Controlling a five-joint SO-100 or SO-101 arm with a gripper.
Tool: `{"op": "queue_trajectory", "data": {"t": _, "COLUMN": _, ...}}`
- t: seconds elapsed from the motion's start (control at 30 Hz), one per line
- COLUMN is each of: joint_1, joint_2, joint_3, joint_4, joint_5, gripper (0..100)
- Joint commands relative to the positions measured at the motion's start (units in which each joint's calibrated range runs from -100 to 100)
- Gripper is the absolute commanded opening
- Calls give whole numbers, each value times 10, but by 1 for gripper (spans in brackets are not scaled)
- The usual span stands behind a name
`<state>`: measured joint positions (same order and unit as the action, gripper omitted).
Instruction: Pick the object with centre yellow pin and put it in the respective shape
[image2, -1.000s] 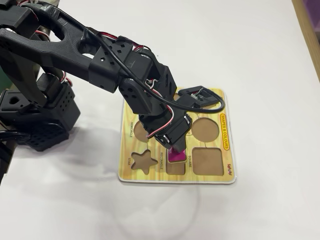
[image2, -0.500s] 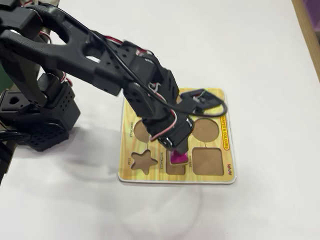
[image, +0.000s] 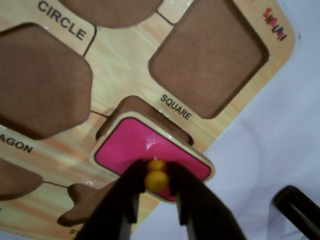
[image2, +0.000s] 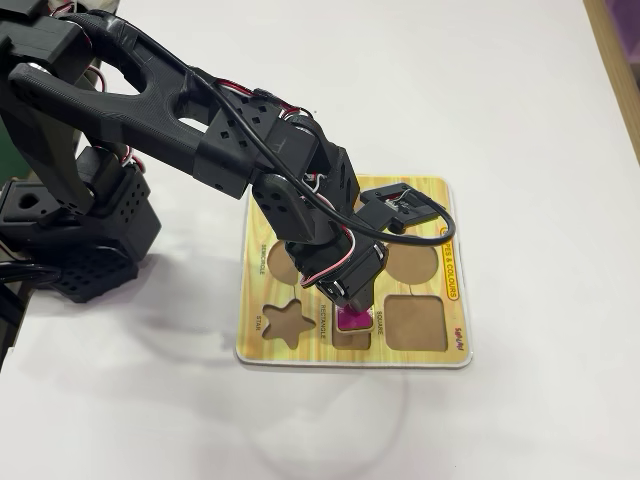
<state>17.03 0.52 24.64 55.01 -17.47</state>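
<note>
My gripper (image: 157, 181) is pinched tight on the yellow knob (image: 156, 176) of the pink piece (image: 150, 152). In the wrist view, I see the pink piece sitting tilted over the brown rectangle hole (image: 131, 111), just below the SQUARE hole (image: 207, 52). The yellow puzzle board (image2: 440, 345) lies flat on the white tabletop (image2: 520, 120).

A plain white table (image2: 520, 130) is carrying everything here, and its pale surface is also showing at the right edge of the wrist view (image: 295, 125). Lying flat on it is a yellow wood-grain puzzle board (image2: 300, 350) with brown cutouts, its near edge sitting parallel to the table's front. The arm's black base (image2: 80, 240) is standing on the table at the left of the fixed view, well apart from the board.
</note>
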Motion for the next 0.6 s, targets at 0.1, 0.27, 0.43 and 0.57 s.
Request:
{"op": "queue_trajectory", "data": {"t": 0.1, "joint_1": 6, "joint_2": -4, "joint_3": -45, "joint_4": -6, "joint_5": 0, "gripper": 1}}
{"op": "queue_trajectory", "data": {"t": 0.27, "joint_1": 6, "joint_2": 22, "joint_3": -47, "joint_4": -6, "joint_5": -1, "gripper": 1}}
{"op": "queue_trajectory", "data": {"t": 0.43, "joint_1": 12, "joint_2": 26, "joint_3": -47, "joint_4": -6, "joint_5": -1, "gripper": 1}}
{"op": "queue_trajectory", "data": {"t": 0.57, "joint_1": 27, "joint_2": 27, "joint_3": -47, "joint_4": -6, "joint_5": 0, "gripper": 1}}
